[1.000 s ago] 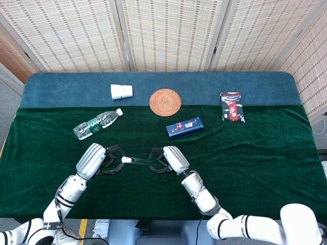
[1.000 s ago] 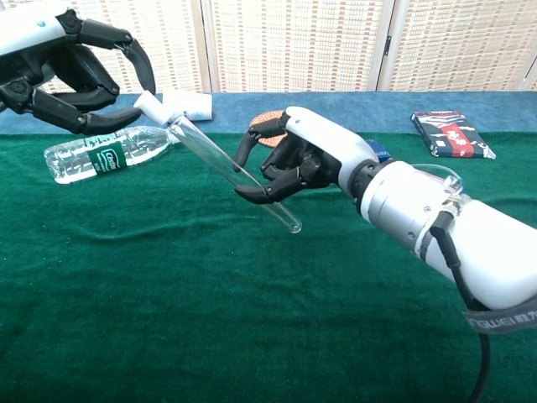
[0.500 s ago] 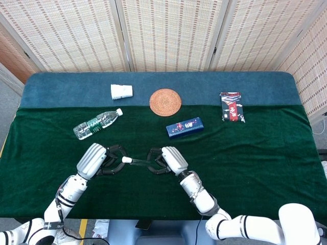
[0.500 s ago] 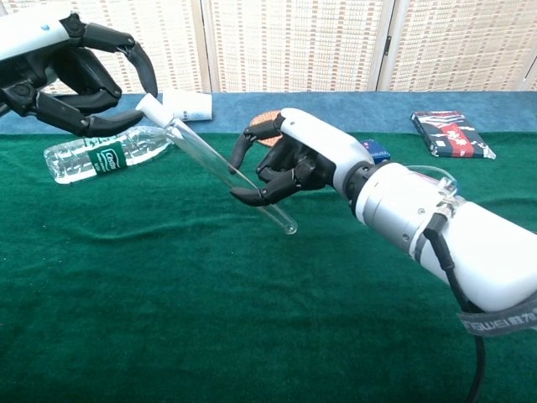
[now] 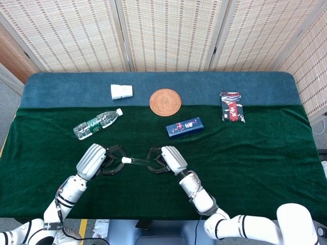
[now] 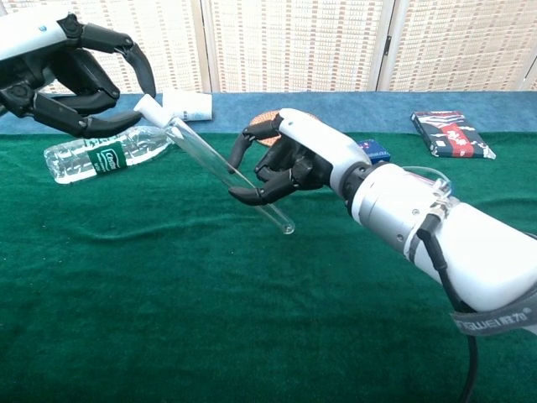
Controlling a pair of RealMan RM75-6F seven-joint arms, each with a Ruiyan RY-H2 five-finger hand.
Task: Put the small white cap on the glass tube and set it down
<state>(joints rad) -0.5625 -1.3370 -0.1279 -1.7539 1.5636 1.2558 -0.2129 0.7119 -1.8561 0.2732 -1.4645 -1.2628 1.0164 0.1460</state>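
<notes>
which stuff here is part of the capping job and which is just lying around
In the job: glass tube held by the right hand; small white cap at the tube's mouth, in the left hand.

Lying about: water bottle, paper cup, woven coaster, blue box, dark packet.

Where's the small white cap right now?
In the left hand's fingertips, the small white cap meets the glass tube's upper end; the right hand holds the tube.

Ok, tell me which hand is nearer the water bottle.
Left. The left hand is just in front of the bottle, holding the cap; the right hand, holding the tube, is further off.
</notes>
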